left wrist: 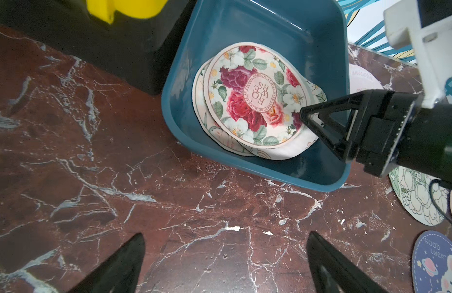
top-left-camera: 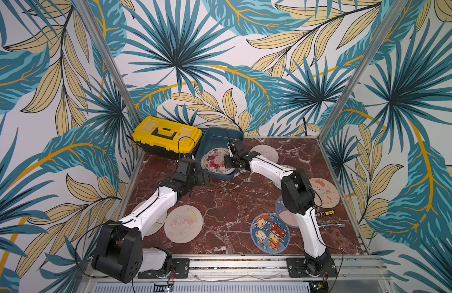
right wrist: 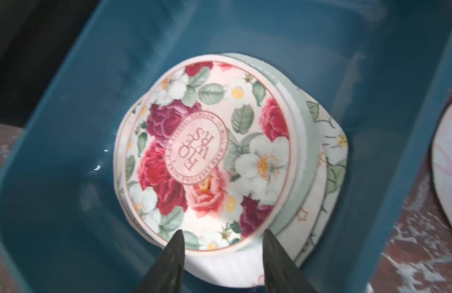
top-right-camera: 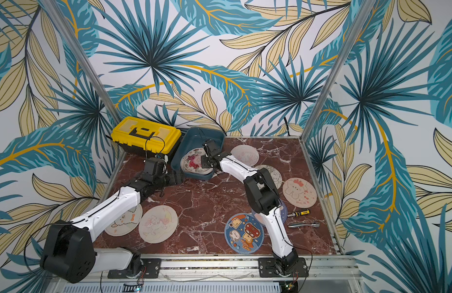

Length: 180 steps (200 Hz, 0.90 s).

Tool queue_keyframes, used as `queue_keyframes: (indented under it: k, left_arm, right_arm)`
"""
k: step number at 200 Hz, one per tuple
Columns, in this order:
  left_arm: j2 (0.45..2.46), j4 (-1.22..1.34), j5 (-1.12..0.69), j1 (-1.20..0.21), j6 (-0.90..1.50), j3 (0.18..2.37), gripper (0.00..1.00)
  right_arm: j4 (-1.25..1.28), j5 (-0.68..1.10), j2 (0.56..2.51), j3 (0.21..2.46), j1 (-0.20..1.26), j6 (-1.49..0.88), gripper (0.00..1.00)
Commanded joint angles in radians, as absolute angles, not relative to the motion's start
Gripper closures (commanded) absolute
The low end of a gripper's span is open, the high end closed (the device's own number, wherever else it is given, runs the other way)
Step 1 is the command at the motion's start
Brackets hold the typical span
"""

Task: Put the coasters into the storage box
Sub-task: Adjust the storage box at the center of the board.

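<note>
1. The right gripper (right wrist: 223, 236) is hanging inside the storage box (right wrist: 67, 132), its jaws standing apart and clamping nothing.
2. The floral coaster (right wrist: 212, 152) is lying flat just ahead of and below those fingertips, topping a skewed stack of pale coasters on the box floor. Whether the tips are touching it cannot be told.
3. The left gripper (left wrist: 226, 236) is hovering over the bare marble table (left wrist: 93, 177), its jaws spread wide and holding nothing. The box's near wall is standing ahead of it.
4. The yellow-lidded toolbox (top-left-camera: 166, 137) is sitting just beside the box, beyond the left gripper.
5. The pale coaster (top-left-camera: 266, 153) is lying outside the box, close to the right of the right gripper.
6. The line-drawn coaster (top-right-camera: 275, 175) is lying partly hidden under the right arm.
7. The bunny coaster (top-left-camera: 323, 192), the blue cartoon coaster (top-left-camera: 270, 233) and the Good Luck coaster (left wrist: 437, 263) are lying well behind the right gripper, the last half covered by that arm.
8. The unicorn coaster (top-left-camera: 183, 224) and the lamb coaster (top-right-camera: 123, 220) are lying well behind the left gripper, the lamb one partly under the left arm.
9. The screwdriver (top-left-camera: 325, 212) and the ratchet (top-left-camera: 331, 224) are lying beside the right arm's lower link, well apart from both grippers.
</note>
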State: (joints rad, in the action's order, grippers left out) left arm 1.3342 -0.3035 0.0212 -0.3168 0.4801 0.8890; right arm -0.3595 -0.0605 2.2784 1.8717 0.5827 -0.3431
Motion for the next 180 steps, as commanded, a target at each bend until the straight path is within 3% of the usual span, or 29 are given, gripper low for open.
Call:
queue_keyframes:
  k: [1, 86, 180]
  left_arm:
    - [1.33, -0.291, 0.019, -0.31, 0.484, 0.908, 0.0]
    - [1.332, -0.291, 0.016, -0.31, 0.486, 0.903, 0.0]
    - [1.288, -0.365, 0.007, -0.309, 0.554, 0.838, 0.0]
  right_arm:
    - [-0.46, -0.098, 2.24, 1.858, 0.585, -0.315, 0.5]
    - [-0.707, -0.098, 2.251, 1.928, 0.591, -0.208, 0.49]
    - [-0.726, -0.224, 2.114, 1.737, 0.589, -0.21, 0.49]
